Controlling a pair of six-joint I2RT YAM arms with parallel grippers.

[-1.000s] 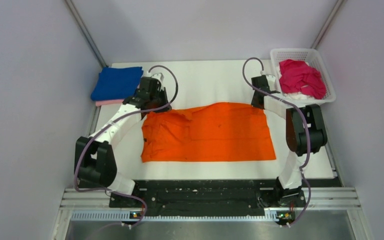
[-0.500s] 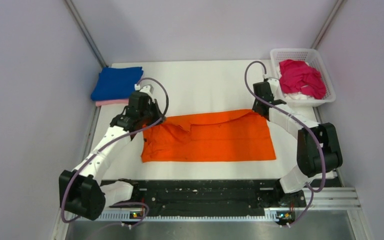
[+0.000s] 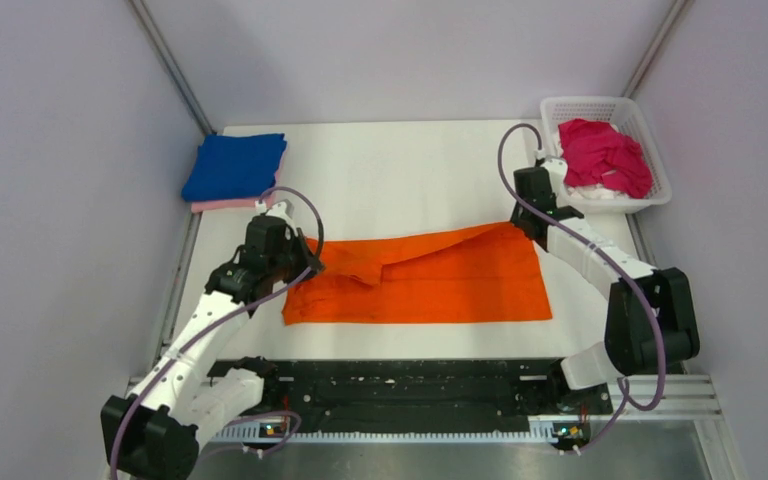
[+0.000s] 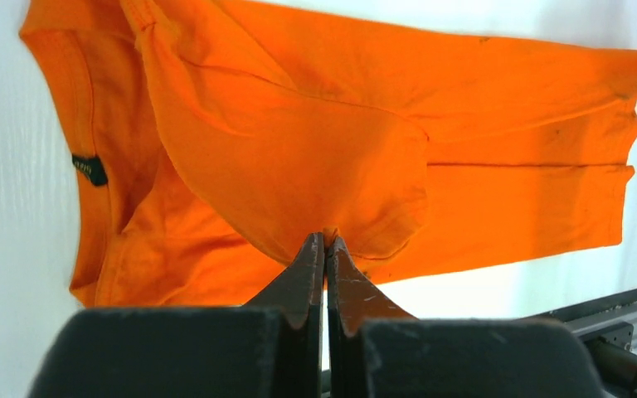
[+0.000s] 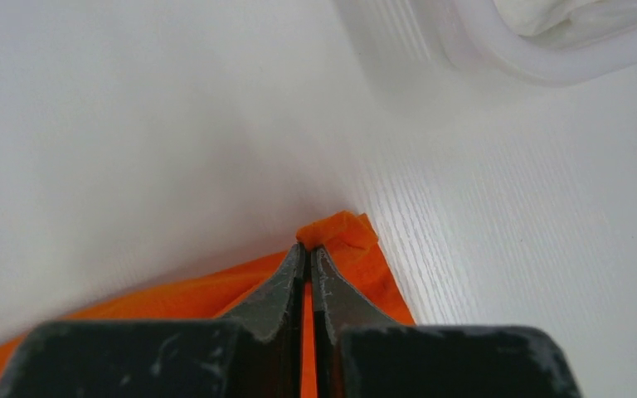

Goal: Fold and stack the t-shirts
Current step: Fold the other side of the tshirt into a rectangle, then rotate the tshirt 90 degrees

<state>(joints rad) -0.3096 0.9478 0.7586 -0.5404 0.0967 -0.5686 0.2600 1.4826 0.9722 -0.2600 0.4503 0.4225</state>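
The left gripper (image 4: 326,242) clamps a bulging fold of the creased orange t-shirt (image 3: 440,285). The right gripper (image 5: 308,249) pinches its far right corner near the right edge of the white table (image 3: 410,165).

white table (image 3: 410,170), pale lilac walls (image 3: 60,200)

I can make out no word, number or brand anywhere here. The only thing that looks like a label is a small dark tag (image 4: 89,168) sewn inside the neck of the orange t-shirt (image 4: 481,91), at the shirt's end nearest the left edge of the desk (image 3: 410,170). Its pale marks are too small to read.
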